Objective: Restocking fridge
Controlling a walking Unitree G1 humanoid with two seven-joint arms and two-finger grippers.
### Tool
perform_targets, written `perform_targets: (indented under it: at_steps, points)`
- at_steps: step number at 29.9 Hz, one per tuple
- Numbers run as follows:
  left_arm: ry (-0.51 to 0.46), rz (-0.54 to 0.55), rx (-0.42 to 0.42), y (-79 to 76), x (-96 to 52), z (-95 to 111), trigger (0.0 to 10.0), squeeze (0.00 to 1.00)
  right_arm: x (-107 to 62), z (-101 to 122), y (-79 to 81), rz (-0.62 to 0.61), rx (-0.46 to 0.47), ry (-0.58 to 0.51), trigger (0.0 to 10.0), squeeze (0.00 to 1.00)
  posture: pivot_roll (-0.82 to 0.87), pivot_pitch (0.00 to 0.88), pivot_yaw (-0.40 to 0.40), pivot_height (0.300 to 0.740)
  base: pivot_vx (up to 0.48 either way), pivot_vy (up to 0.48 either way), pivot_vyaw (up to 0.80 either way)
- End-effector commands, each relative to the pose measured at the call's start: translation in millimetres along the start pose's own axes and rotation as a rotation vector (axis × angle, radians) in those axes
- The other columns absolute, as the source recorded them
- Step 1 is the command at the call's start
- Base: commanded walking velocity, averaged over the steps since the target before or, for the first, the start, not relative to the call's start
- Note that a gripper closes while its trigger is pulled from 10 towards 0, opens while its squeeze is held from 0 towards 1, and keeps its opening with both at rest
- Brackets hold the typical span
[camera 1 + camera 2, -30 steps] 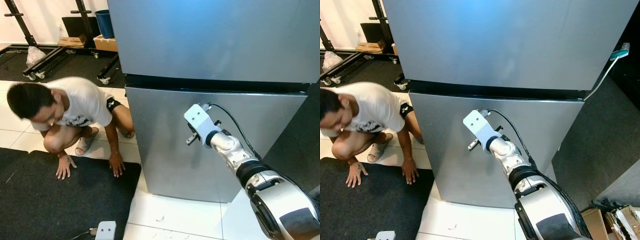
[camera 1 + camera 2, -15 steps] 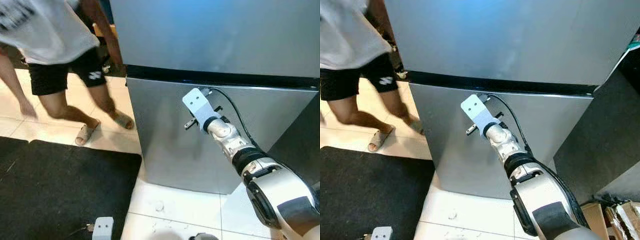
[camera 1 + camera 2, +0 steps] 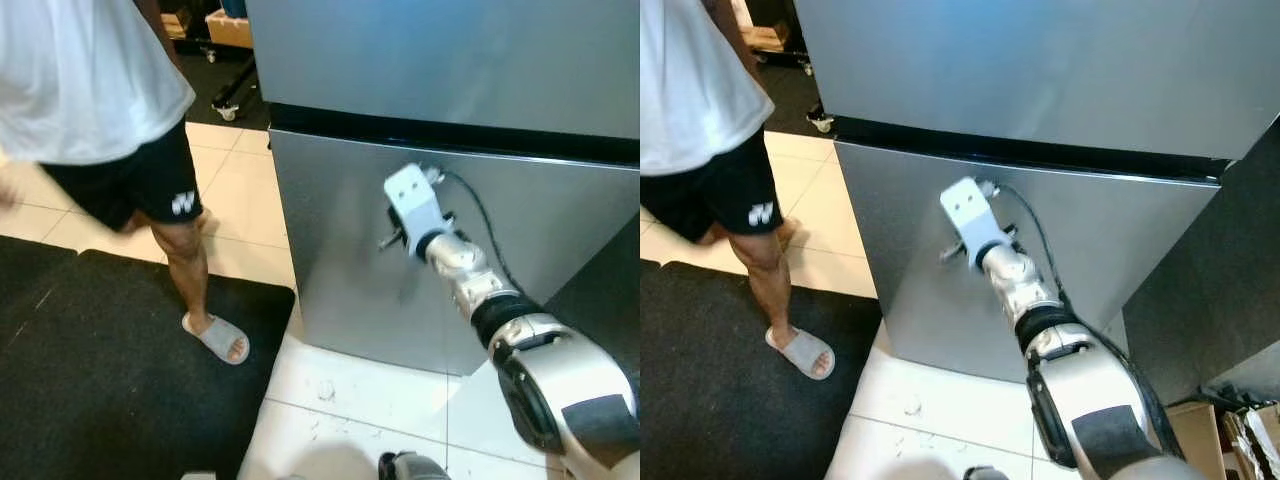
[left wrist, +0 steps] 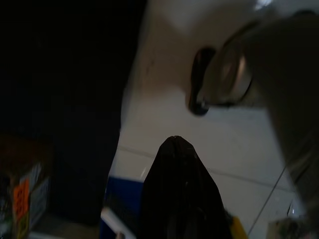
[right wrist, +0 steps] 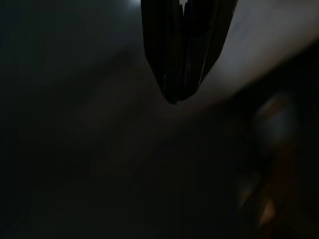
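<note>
A silver fridge stands before me with both doors closed, the upper door (image 3: 430,50) above a black gap and the lower door (image 3: 330,260) beneath it. My right arm (image 3: 470,290) reaches out to the lower door, and its white wrist mount (image 3: 412,198) sits close against the door's upper middle, hiding the fingers from the head views. In the dark right wrist view the right gripper (image 5: 175,97) is shut with nothing in it. The left gripper (image 4: 175,144) hangs low over the tiled floor, its black fingers together.
A person in a white shirt and black shorts (image 3: 135,180) stands at the left, one sandalled foot (image 3: 215,338) on the black mat (image 3: 90,390). White tiles (image 3: 350,400) lie before the fridge. A dark panel (image 3: 1230,290) and cardboard boxes (image 3: 1230,440) are on the right.
The person has risen from a crouch on the mat and now stands, nearer to me. The camera has shifted. My right arm stays at the lower door.
</note>
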State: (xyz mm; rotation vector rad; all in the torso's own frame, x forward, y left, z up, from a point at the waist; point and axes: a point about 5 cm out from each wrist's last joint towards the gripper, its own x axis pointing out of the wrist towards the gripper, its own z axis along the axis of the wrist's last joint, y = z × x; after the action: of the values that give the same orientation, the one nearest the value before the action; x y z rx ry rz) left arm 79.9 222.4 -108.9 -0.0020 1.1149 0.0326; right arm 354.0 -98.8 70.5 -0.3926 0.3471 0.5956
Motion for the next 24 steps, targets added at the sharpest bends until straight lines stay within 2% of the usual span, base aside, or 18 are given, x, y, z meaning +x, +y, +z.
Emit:
perform_targets:
  at_steps: [1,3,4,6,8,9,13,14,15,16,18,19,22,24]
  points:
    - [0.017,-0.009,0.0,-3.9,0.6,-1.9,10.0,0.0,-12.2,-56.2,27.1,0.127,-0.005,0.19,10.0,0.0,-0.03,0.088,-0.04,0.74,0.0,0.0,0.0]
    - [0.014,-0.013,-0.001,-5.8,2.0,1.4,10.0,0.0,-25.3,-88.6,36.2,0.126,0.039,0.281,10.0,0.0,-0.03,0.076,-0.04,0.74,0.0,0.0,0.0]
    - [0.014,-0.013,-0.001,-5.8,2.0,1.4,10.0,0.0,-25.3,-88.6,36.2,0.126,0.039,0.281,10.0,0.0,-0.03,0.076,-0.04,0.74,0.0,0.0,0.0]
    - [0.011,-0.015,-0.002,-6.9,2.9,3.7,10.0,0.0,-36.3,-110.5,40.2,0.099,0.067,0.346,10.0,0.0,-0.04,0.063,-0.04,0.74,0.0,0.0,0.0]
    - [0.009,-0.017,0.004,-8.2,4.2,7.1,10.0,0.0,-54.4,-140.3,42.5,0.03,0.113,0.448,10.0,0.0,-0.04,0.035,-0.042,0.74,0.0,0.0,0.0]
    - [0.009,-0.017,0.004,-8.2,4.2,7.1,10.0,0.0,-54.4,-140.3,42.5,0.03,0.113,0.448,10.0,0.0,-0.04,0.035,-0.042,0.74,0.0,0.0,0.0]
    - [0.02,-0.021,0.055,-10.2,6.0,11.1,10.0,0.0,-94.9,-191.2,50.1,-0.091,0.252,0.634,10.0,0.0,-0.04,0.0,-0.042,0.74,0.0,0.0,0.0]
    - [0.02,-0.021,0.055,-10.2,6.0,11.1,10.0,0.0,-94.9,-191.2,50.1,-0.091,0.252,0.634,10.0,0.0,-0.04,0.0,-0.042,0.74,0.0,0.0,0.0]
    - [0.024,-0.025,0.086,-11.1,6.5,12.2,10.0,0.0,-105.5,-202.1,53.2,-0.11,0.282,0.674,10.0,0.0,-0.04,0.0,-0.041,0.74,0.0,0.0,0.0]
    - [0.024,-0.025,0.086,-11.1,6.5,12.2,10.0,0.0,-105.5,-202.1,53.2,-0.11,0.282,0.674,10.0,0.0,-0.04,0.0,-0.041,0.74,0.0,0.0,0.0]
    - [0.031,-0.034,0.145,-13.9,7.8,15.2,10.0,0.0,-125.2,-220.9,60.9,-0.122,0.304,0.756,10.0,0.0,-0.05,0.0,-0.042,0.74,0.0,0.0,0.0]
    - [0.031,-0.034,0.145,-13.9,7.8,15.2,10.0,0.0,-125.2,-220.9,60.9,-0.122,0.304,0.756,10.0,0.0,-0.05,0.0,-0.042,0.74,0.0,0.0,0.0]
    - [0.026,-0.05,0.193,-20.2,10.3,21.5,10.0,0.0,-148.5,-240.3,72.4,-0.104,0.286,0.856,10.0,0.0,-0.05,0.0,-0.042,0.74,0.0,0.0,0.0]
    - [0.023,-0.054,0.2,-22.0,11.0,23.5,10.0,0.0,-151.3,-242.5,75.0,-0.09,0.281,0.865,10.0,0.0,-0.05,0.0,-0.041,0.74,0.0,0.0,0.0]
